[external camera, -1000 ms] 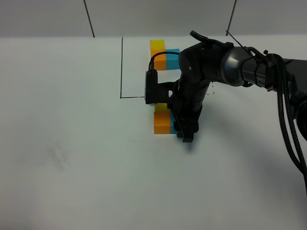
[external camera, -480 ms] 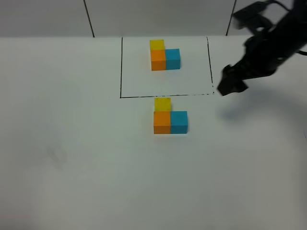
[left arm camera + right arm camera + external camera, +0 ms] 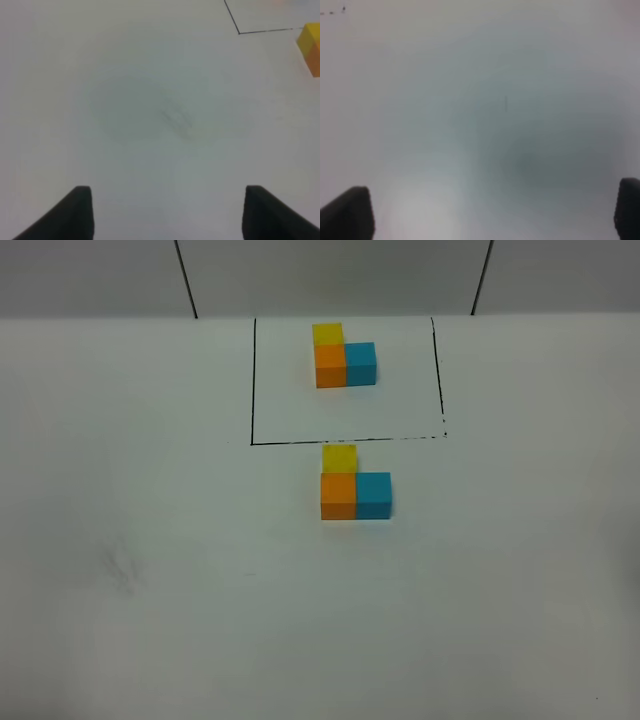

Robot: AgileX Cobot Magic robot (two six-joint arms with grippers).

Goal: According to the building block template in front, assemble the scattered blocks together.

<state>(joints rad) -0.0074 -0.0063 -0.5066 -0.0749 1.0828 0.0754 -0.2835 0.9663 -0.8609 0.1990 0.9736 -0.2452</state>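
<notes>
The building block template [image 3: 343, 357] is an L of yellow, orange and blue cubes inside the black-line rectangle [image 3: 252, 380] at the back. The scattered blocks sit just in front of the frame, touching in the same L: yellow [image 3: 339, 458] behind orange [image 3: 338, 496], blue [image 3: 373, 495] to its right. Both arms are out of the exterior view. My left gripper [image 3: 167, 212] is open and empty over bare table; the yellow and orange cubes [image 3: 311, 42] show at that view's edge. My right gripper [image 3: 492, 210] is open and empty over bare table.
The white table [image 3: 150, 590] bears a faint smudge [image 3: 122, 568] at the left, also in the left wrist view [image 3: 177, 119]. Two dark poles [image 3: 185, 278] stand at the back wall.
The right arm has let go beside the blue cube, lifted away to the right and left the exterior view. The three cubes stay joined in the L.
</notes>
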